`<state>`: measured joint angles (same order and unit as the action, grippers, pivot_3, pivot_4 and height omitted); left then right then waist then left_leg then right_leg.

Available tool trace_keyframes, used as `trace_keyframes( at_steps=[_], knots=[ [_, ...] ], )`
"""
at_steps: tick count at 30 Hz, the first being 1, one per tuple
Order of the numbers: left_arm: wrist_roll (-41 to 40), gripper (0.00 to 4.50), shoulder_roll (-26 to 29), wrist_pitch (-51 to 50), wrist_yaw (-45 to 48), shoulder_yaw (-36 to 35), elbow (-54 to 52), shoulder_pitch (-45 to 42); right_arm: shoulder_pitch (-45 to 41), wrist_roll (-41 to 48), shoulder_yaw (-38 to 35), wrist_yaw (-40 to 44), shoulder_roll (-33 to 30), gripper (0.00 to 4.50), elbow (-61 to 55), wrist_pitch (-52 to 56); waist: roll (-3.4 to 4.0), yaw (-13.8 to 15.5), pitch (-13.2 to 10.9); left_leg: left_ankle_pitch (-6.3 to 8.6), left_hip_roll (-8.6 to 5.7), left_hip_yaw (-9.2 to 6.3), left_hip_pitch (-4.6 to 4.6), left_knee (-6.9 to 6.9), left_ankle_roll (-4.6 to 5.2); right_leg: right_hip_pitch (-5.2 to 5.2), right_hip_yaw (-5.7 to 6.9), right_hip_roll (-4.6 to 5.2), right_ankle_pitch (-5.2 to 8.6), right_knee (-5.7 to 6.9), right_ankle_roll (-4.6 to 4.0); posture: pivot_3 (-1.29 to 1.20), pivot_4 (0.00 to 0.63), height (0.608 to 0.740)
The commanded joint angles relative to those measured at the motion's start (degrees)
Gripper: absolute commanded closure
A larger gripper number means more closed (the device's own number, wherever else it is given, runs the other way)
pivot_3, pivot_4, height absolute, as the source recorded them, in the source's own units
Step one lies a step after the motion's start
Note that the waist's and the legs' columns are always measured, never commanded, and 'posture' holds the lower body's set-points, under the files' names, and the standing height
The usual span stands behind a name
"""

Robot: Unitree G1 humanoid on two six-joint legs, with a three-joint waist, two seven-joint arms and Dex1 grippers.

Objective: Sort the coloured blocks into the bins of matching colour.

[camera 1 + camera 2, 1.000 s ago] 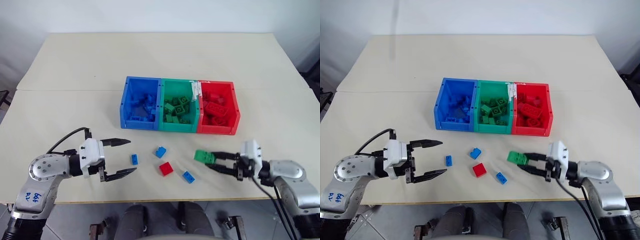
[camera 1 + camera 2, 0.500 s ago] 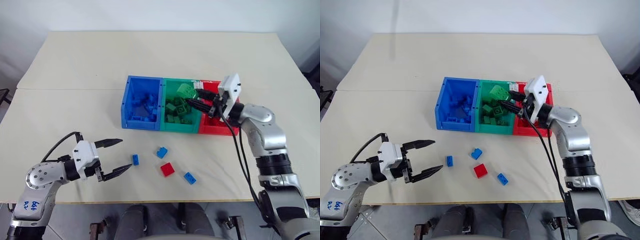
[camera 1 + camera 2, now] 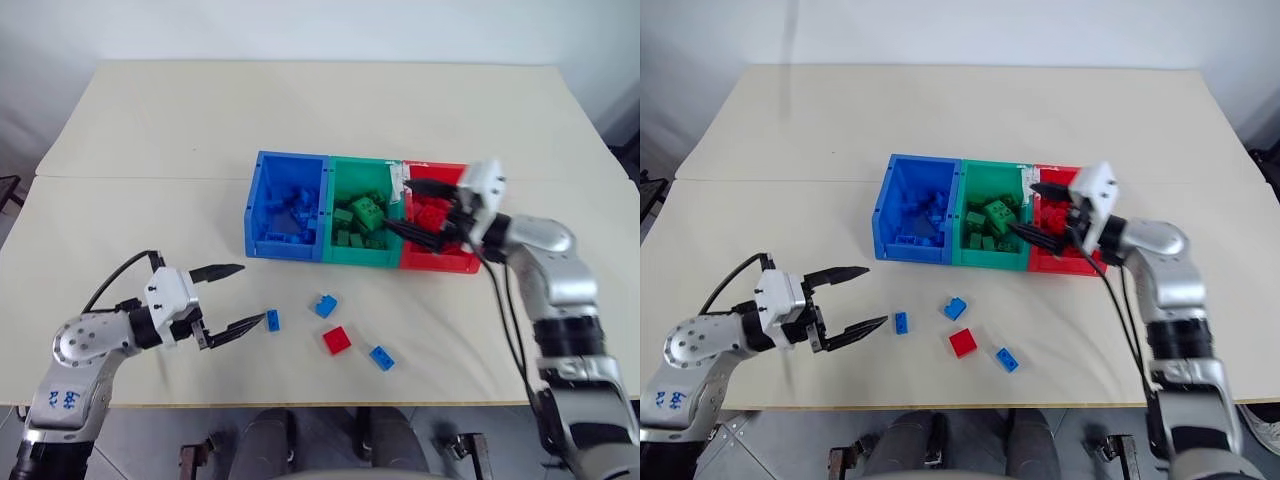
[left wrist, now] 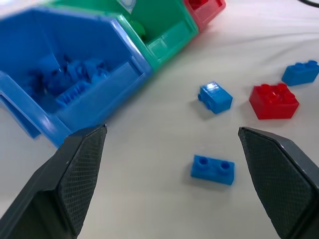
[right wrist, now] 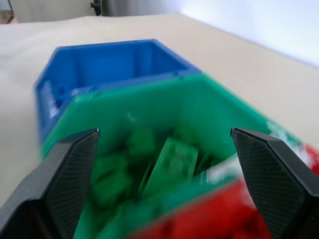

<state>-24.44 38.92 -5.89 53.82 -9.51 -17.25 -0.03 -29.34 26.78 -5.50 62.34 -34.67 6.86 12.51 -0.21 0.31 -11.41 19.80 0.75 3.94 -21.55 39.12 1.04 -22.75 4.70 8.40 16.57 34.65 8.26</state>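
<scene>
Three bins stand side by side mid-table: blue bin (image 3: 282, 246), green bin (image 3: 358, 256), red bin (image 3: 440, 264), each holding bricks of its own colour. My right gripper (image 3: 397, 204) hovers open over the seam between the green and red bins, nothing between its fingers. A larger green block (image 3: 367, 208) lies on top of the pile in the green bin, also the green block (image 5: 172, 162). On the table in front lie three blue blocks (image 3: 271, 320) (image 3: 323, 305) (image 3: 380, 357) and a red block (image 3: 337, 340). My left gripper (image 3: 252, 293) is open, just left of the nearest blue block (image 4: 213, 170).
The cream table (image 3: 300, 110) stretches wide behind the bins and to both sides. Its front edge runs just below the loose blocks. A seam crosses the tabletop at the left.
My right gripper lifted the green block from the table to over the green bin and opened; the block now lies in the bin. The left gripper has hardly shifted.
</scene>
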Motion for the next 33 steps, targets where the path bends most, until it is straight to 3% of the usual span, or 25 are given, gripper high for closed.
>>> trace_keyframes(
  at_steps=[1, 8, 13, 18, 24, 33],
  knots=[
    [-0.4, 0.0, -0.2, -0.2, 2.4, 3.4, 0.8, -3.8, 8.4, 9.7, -8.5, 4.4, -5.1, 0.05, -12.1, 4.5, 0.03, 0.3, 0.0, 0.01, -0.01, -0.01, -0.01, 0.0, 0.02, 0.02, 0.02, 0.0, 0.0, -0.03, 0.0, 0.0, 0.15, 0.74],
    [1.0, 0.0, -2.5, 0.8, 7.3, 10.7, 6.6, -12.4, 30.7, 5.6, -18.3, 15.5, -13.3, 0.05, -13.9, -7.4, 0.02, 0.6, 0.0, 0.01, -0.1, 0.2, 0.24, 0.0, 0.0, 0.26, 0.0, -0.16, -0.05, -0.15, 0.09, 0.0, 0.15, 0.74],
    [1.3, 0.0, -3.6, 2.1, 9.6, 12.9, 8.6, -15.2, 36.0, 2.8, -22.4, 16.6, -14.0, 0.05, -4.9, -14.8, 0.01, 0.1, 0.0, -0.01, -0.06, 0.61, 0.38, 0.02, -0.02, 0.26, -0.18, -0.18, -0.09, -0.12, 0.14, 0.0, 0.15, 0.74],
    [1.4, 0.0, -2.7, 2.0, 9.9, 11.7, 8.8, -14.6, 34.3, 1.6, -20.7, 17.1, -13.7, 0.05, -0.7, -17.8, 0.02, -0.5, 0.0, -0.03, 0.0, 0.55, 0.42, 0.02, -0.03, 0.23, -0.26, -0.18, -0.11, -0.1, 0.14, 0.0, 0.15, 0.74],
    [1.1, 0.0, -1.0, 4.1, 7.4, 5.6, 8.1, -8.5, 26.2, 1.5, -11.3, 16.0, -11.9, 0.05, -3.0, -12.9, 0.02, -0.8, 0.0, -0.04, 0.2, 0.44, 0.47, 0.03, -0.05, 0.2, -0.32, -0.16, -0.11, -0.03, 0.13, 0.0, 0.15, 0.74],
    [-0.4, 0.0, 2.0, 4.4, 5.4, -6.2, 2.0, 9.0, 15.0, 1.7, 2.6, 16.0, -10.2, 0.05, -10.2, -1.9, 0.04, -0.5, 0.0, 0.03, 0.16, 0.3, 0.33, 0.05, 0.01, 0.15, -0.23, 0.05, -0.11, -0.1, 0.13, 0.0, 0.15, 0.74]
  ],
)
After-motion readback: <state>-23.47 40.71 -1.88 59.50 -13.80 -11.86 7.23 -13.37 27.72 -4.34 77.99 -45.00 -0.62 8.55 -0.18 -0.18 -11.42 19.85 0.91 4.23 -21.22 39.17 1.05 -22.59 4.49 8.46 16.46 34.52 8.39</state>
